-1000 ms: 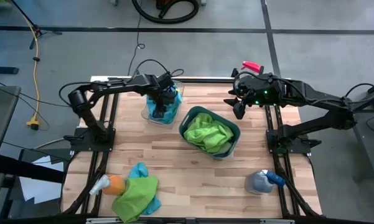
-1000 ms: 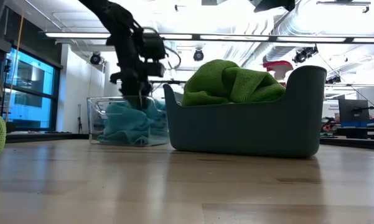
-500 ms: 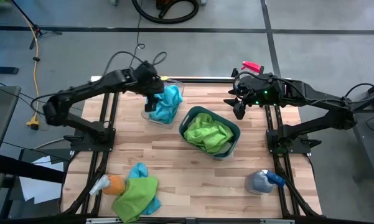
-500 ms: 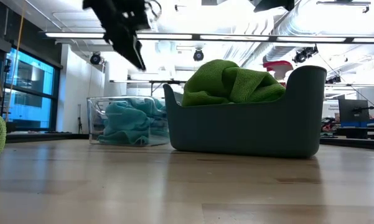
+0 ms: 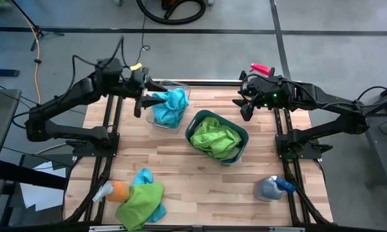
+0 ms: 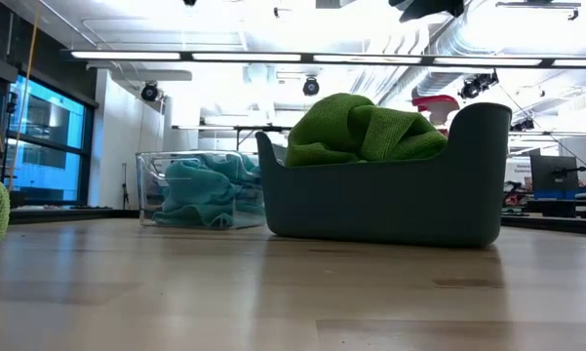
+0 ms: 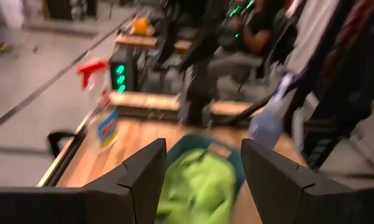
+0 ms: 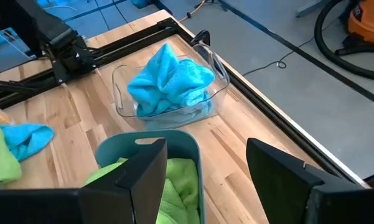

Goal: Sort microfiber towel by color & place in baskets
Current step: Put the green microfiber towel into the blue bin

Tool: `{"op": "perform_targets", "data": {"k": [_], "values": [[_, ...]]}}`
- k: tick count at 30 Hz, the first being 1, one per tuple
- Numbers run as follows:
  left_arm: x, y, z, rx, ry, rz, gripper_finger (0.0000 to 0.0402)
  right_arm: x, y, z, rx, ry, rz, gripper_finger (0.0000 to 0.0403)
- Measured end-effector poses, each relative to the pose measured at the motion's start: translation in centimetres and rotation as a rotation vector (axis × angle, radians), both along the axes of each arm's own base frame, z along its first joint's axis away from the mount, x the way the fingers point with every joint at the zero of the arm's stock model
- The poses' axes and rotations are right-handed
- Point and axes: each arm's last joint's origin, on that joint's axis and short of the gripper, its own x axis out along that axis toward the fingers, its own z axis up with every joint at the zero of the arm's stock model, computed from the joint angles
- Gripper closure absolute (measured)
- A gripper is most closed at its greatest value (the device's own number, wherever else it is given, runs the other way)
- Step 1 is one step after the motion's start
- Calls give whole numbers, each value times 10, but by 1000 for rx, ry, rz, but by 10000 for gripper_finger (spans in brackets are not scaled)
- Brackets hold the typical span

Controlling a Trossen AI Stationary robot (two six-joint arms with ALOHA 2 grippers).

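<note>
Left gripper [image 5: 141, 96] has pulled back out of the clear tub [image 5: 156, 120] and now hovers just left of it, jaws wide, holding nothing. Blue towel [image 5: 169, 106] sits heaped in that tub at the far side. Near left, a green towel [image 5: 138, 202] lies over another blue one [image 5: 143, 176]. The teal tub [image 5: 239, 133] mid-table holds green towels [image 5: 214, 138]. Right gripper [image 5: 246, 107] waits far right, wide, empty.

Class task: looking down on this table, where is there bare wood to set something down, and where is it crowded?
Free: the middle front, between the towel pile and grey spray bottle; also the left side, below the clear basket. Crowded: the back centre, where clear basket and teal basket sit close together, and the front-left corner.
</note>
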Motion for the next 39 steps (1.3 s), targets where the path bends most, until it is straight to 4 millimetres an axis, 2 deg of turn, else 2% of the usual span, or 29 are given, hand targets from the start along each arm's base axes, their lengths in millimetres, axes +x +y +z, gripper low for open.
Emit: {"op": "perform_targets", "data": {"k": [7, 14, 18, 22, 27, 34, 39], "values": [[13, -33, 9, -83, -79, -100, 204, 1, 2, 0, 33, -1, 64, 185], [50, -88, -17, -84, 75, -49, 204, 2, 6, -1, 6, 27, 258, 185], [69, -120, -28, -144, 87, -48, 204, 2, 10, -1, 11, 27, 400, 185], [80, -137, -29, -205, 26, 19, 204, 3, 12, 0, 22, 13, 501, 185], [82, -151, -34, -267, 42, 35, 204, 6, 16, 4, 66, -58, 584, 185], [74, -165, -57, -476, 396, 20, 204, 7, 29, 5, 78, -62, 633, 185], [84, -194, -61, -372, 767, -85, 204, 7, 34, 4, 40, -49, 595, 185]]}}
